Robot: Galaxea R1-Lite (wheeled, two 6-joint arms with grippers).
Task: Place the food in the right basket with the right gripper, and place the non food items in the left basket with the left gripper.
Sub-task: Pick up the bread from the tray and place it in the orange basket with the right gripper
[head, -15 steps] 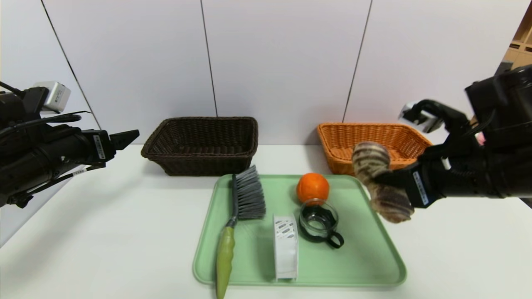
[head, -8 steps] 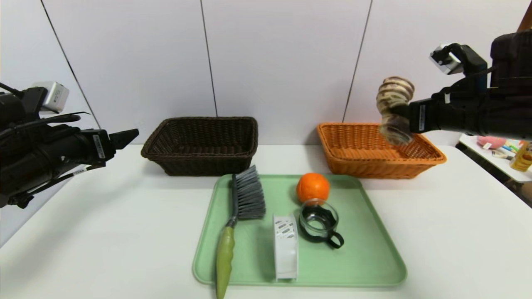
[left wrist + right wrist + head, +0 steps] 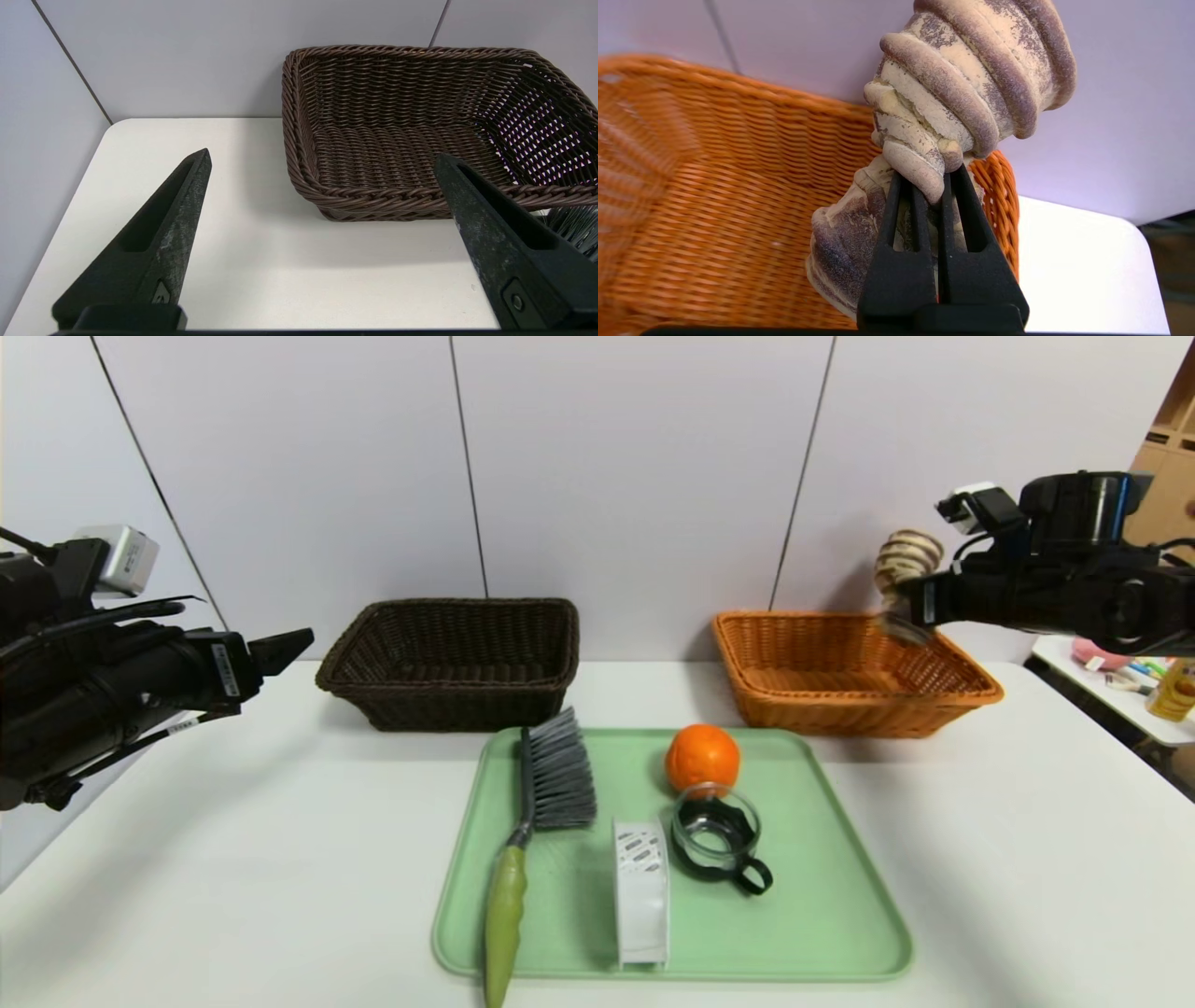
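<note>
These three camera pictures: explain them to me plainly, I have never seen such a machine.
It is a two-armed robot sorting things. The head view looks down at a white table. The other two pictures come from cameras on each wrist. The right tool is shut on a striped bread roll, holding it over the orange basket. The left tool is open and idle near the dark basket. On the green tray lie an orange, a brush, a glass cup and a white spool.
</note>
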